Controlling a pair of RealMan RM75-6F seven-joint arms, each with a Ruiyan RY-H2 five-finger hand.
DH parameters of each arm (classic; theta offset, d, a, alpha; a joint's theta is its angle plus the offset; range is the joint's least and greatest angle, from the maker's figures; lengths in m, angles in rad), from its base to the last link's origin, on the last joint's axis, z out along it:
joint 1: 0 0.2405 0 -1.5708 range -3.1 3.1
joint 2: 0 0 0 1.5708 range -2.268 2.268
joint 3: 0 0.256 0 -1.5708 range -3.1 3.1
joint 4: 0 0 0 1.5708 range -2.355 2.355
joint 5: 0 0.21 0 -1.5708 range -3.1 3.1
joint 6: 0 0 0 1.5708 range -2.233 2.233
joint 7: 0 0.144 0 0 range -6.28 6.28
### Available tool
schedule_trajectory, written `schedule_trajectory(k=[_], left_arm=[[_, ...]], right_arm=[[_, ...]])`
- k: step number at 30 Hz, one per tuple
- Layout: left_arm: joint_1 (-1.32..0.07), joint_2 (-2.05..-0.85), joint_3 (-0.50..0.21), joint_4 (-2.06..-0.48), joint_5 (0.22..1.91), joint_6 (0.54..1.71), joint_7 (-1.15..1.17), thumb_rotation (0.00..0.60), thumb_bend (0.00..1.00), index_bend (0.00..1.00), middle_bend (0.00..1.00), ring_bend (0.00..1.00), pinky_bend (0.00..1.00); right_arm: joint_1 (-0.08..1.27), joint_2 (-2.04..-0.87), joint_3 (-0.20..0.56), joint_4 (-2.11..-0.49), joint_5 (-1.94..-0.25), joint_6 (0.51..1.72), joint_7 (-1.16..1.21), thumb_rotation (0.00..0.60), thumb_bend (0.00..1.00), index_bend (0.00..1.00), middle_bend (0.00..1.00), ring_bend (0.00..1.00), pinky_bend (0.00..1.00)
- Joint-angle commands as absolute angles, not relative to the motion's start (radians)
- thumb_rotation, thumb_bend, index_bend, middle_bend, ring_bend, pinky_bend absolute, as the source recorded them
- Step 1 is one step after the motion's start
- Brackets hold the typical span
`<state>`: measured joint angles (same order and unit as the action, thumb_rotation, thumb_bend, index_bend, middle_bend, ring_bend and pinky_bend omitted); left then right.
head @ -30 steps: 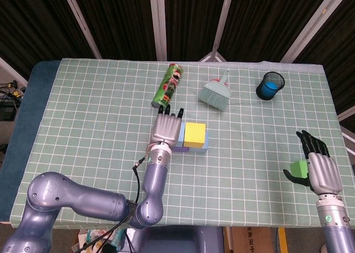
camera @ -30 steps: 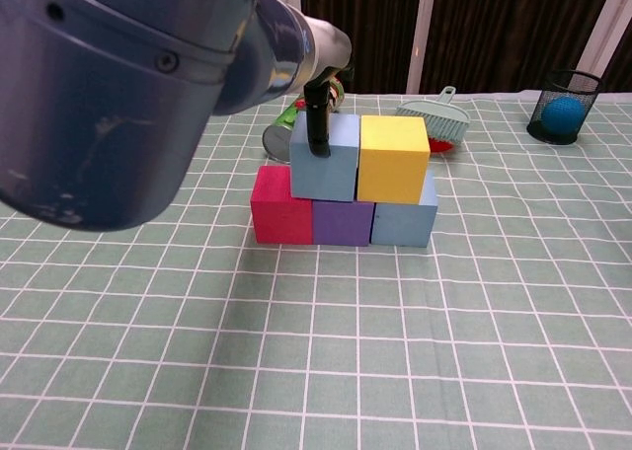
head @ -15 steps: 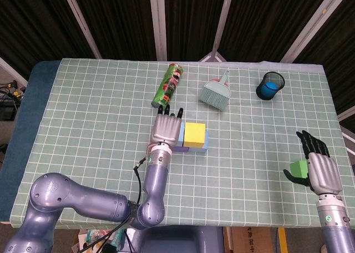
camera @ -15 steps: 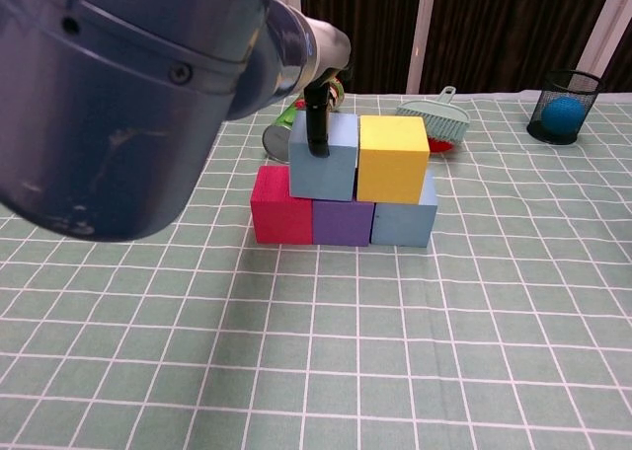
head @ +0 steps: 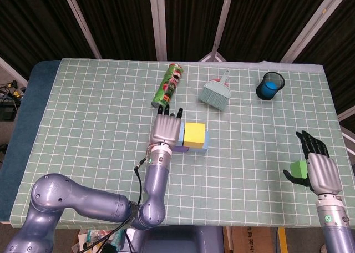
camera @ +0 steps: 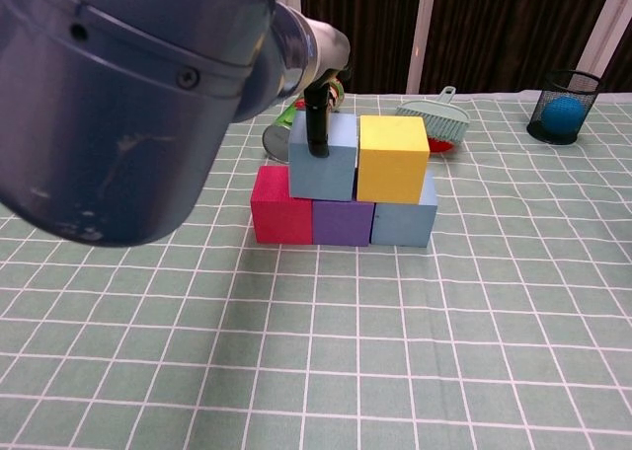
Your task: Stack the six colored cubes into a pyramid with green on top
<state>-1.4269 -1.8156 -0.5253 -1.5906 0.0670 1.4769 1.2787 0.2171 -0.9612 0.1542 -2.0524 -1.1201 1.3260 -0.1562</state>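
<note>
On the bench covered in green checked cloth, five square foam cubes form two rows running left to right: red cube, purple cube and pale blue cube below, blue-grey cube and yellow cube above. The left robot hand rests flat over the blue-grey cube, one finger down its front. At four o'clock, well apart, the right robot hand holds the small green cube.

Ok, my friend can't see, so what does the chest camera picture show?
Five blocks stand stacked on a green checked table: red block, purple block and a blue block below, another blue block and a yellow block above. A big blue-grey robot arm fills the left, one fingertip on the upper blue block.
</note>
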Motion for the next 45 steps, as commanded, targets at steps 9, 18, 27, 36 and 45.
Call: schedule_trajectory(k=[9, 18, 27, 36, 45], left_arm=[[-1.424, -1.823, -0.537, -1.589, 0.069, 1.476, 1.279, 0.6, 0.37, 0.01, 0.38, 0.05, 0.07], [-1.422, -1.831, -0.54, -1.584, 0.068, 1.475, 1.283, 0.6, 0.37, 0.01, 0.38, 0.05, 0.07], [-1.416, -1.834, -0.541, -1.577, 0.067, 1.475, 1.287, 0.6, 0.35, 0.01, 0.37, 0.05, 0.07], [-1.408, -1.83, -0.538, -1.583, 0.07, 1.464, 1.291, 0.6, 0.17, 0.0, 0.15, 0.04, 0.07], [-1.392, -1.813, -0.539, -1.618, 0.084, 1.462, 1.277, 0.6, 0.13, 0.0, 0.09, 0.02, 0.06]], right_arm=[[0.218, -0.961, 0.154, -2.051, -1.118, 1.324, -0.156, 0.6, 0.25, 0.0, 0.0, 0.0, 0.0], [0.218, -0.962, 0.153, -2.052, -1.118, 1.324, -0.159, 0.6, 0.25, 0.0, 0.0, 0.0, 0.0], [0.219, -0.963, 0.153, -2.051, -1.116, 1.323, -0.159, 0.6, 0.25, 0.0, 0.0, 0.0, 0.0], [0.219, -0.964, 0.153, -2.05, -1.116, 1.324, -0.161, 0.6, 0.25, 0.0, 0.0, 0.0, 0.0], [0.219, -0.964, 0.152, -2.05, -1.115, 1.323, -0.16, 0.6, 0.25, 0.0, 0.0, 0.0, 0.0]])
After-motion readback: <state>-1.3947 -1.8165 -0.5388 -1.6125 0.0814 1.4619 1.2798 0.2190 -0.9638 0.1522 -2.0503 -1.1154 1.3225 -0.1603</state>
